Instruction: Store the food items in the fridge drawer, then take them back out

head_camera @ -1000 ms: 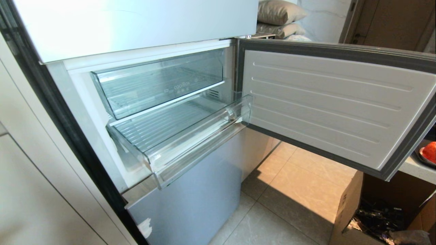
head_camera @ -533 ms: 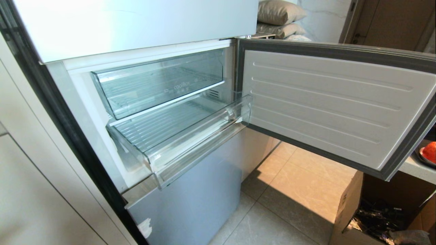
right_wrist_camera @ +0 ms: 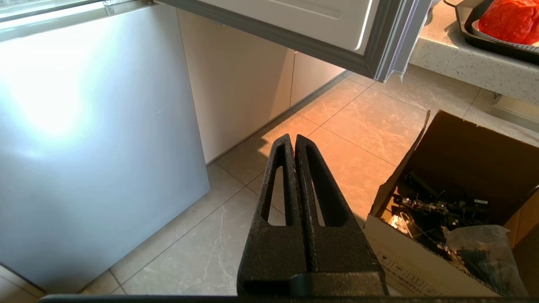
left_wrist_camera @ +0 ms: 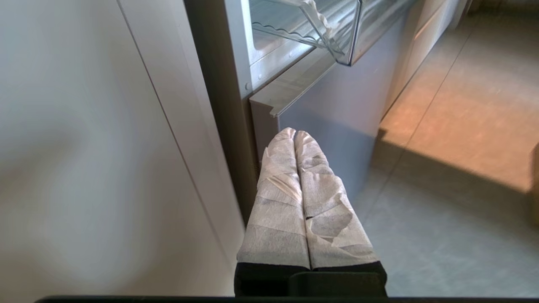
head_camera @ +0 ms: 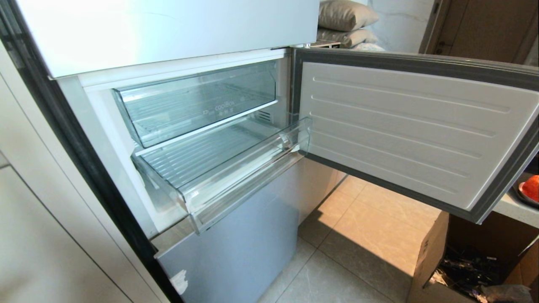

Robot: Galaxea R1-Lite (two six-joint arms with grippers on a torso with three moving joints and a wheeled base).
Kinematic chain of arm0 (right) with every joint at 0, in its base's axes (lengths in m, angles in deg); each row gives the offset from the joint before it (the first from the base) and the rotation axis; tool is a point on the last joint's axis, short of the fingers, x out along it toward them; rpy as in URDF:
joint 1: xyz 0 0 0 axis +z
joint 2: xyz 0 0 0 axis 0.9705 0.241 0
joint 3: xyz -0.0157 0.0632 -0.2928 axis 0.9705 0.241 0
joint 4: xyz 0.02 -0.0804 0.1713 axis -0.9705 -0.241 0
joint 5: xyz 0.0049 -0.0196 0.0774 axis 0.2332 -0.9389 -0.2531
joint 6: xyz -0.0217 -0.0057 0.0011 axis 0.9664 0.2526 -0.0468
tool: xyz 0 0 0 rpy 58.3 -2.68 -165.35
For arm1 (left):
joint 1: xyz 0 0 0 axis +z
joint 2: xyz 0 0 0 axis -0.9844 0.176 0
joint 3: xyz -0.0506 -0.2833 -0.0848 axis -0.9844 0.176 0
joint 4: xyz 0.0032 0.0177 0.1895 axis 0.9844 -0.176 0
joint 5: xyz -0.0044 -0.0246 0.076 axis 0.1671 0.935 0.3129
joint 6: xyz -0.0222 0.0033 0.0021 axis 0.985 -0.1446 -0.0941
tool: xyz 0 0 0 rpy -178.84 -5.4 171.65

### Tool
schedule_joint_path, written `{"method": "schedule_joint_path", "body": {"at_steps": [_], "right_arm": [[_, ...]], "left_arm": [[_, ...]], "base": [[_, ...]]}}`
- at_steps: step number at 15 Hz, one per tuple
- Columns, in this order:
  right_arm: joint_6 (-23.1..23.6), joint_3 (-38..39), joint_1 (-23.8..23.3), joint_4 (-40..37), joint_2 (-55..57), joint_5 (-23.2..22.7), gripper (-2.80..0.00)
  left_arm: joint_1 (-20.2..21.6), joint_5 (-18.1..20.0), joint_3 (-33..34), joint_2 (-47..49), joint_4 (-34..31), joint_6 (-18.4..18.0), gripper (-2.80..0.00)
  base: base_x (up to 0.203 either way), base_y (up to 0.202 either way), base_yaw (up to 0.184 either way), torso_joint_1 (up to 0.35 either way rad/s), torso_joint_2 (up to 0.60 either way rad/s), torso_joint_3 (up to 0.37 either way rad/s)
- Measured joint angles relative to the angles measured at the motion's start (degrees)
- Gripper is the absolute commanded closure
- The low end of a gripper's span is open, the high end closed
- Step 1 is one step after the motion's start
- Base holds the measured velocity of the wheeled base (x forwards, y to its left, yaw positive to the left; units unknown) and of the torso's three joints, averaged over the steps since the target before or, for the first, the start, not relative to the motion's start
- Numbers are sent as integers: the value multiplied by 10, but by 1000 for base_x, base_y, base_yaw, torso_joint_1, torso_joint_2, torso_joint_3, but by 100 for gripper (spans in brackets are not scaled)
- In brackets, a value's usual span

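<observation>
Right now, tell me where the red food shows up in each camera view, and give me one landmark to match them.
Head view: the red food sits at the far right edge, on the counter past the open fridge door.
Left wrist view: not in it.
Right wrist view: the red food lies in a dark tray at the top right corner.
Shared landmark: the cardboard box on the floor.

Your head camera looks down from above at the open fridge, close to the pulled-out fridge drawer (head_camera: 219,168) and the open fridge door (head_camera: 412,130). Your left wrist camera sits low, facing the fridge's lower front panel (left_wrist_camera: 337,113) and the drawer's corner. Your right wrist camera, also low, faces the tiled floor (right_wrist_camera: 337,126) and cardboard box (right_wrist_camera: 454,202), which the head view also shows.
</observation>
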State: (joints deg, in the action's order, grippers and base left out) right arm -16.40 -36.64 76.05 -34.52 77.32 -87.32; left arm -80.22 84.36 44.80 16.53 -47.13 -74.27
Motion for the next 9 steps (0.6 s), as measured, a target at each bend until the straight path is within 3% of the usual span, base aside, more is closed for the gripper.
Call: {"method": "schedule_joint_path", "body": {"at_steps": [2, 5, 9], "right_arm": [[1, 0, 0, 0, 0, 0, 0], [9, 0, 0, -1, 0, -3, 0], [13, 0, 0, -1, 0, -2, 0]], "left_arm": [[0, 11, -23, 3, -1, -23, 0], [-3, 62, -122, 61, -2, 1, 0], [-22, 201, -207, 258, 8, 25, 0]], "base": [[0, 0, 0, 0, 0, 0], [0, 0, 0, 0, 0, 0], [0, 0, 0, 0, 0, 0]]}}
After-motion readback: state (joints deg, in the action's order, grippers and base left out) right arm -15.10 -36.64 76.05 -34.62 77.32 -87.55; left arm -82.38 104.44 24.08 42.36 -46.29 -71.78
